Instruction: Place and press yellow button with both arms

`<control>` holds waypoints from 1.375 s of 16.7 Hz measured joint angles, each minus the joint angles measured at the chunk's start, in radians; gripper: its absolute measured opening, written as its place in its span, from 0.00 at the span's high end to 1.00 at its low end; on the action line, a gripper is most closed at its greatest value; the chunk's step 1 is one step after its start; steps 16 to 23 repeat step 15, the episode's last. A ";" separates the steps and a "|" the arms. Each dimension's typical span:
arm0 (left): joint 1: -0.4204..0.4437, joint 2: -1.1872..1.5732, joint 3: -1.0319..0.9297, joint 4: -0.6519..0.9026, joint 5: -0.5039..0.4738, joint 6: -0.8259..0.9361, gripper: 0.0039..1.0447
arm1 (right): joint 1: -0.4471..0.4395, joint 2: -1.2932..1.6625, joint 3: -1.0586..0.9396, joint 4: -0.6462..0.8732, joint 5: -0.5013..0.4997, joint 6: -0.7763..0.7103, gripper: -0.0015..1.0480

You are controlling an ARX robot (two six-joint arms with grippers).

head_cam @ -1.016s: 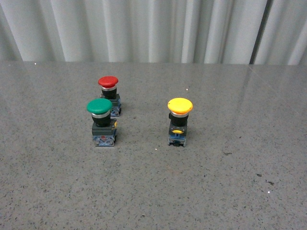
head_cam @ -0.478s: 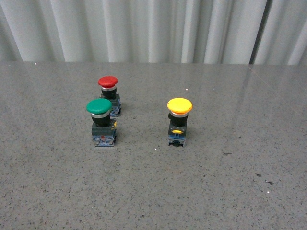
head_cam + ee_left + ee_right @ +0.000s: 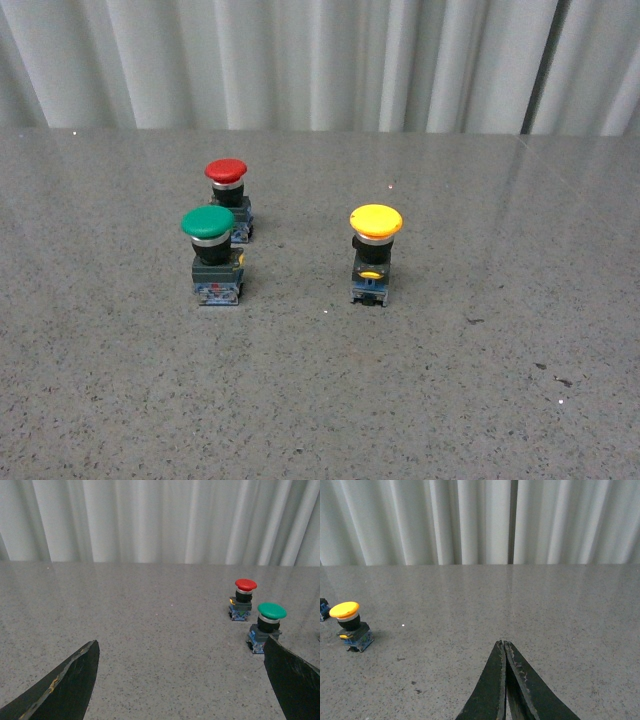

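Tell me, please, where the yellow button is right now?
In the front view, the yellow button stands upright on the table, alone, to the right of the green button and red button.

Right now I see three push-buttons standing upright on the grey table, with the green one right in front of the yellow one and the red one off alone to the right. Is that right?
Not quite: the colours are swapped. In the front view the green button stands just in front of the red button, and the yellow button stands alone to the right. All three are upright on the grey table.
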 joint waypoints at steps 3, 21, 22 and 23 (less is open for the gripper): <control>0.000 0.000 0.000 0.000 0.000 0.000 0.06 | 0.000 0.000 0.000 0.000 0.000 0.000 0.86; 0.000 0.000 0.000 0.000 0.000 0.000 0.06 | 0.000 0.000 0.000 0.000 0.000 0.000 0.06; 0.000 0.000 0.000 0.000 0.000 0.000 0.06 | 0.000 0.000 0.000 0.000 0.000 0.000 0.06; 0.000 0.000 0.000 0.000 0.000 0.000 0.06 | 0.000 0.000 0.000 0.000 0.000 0.000 0.06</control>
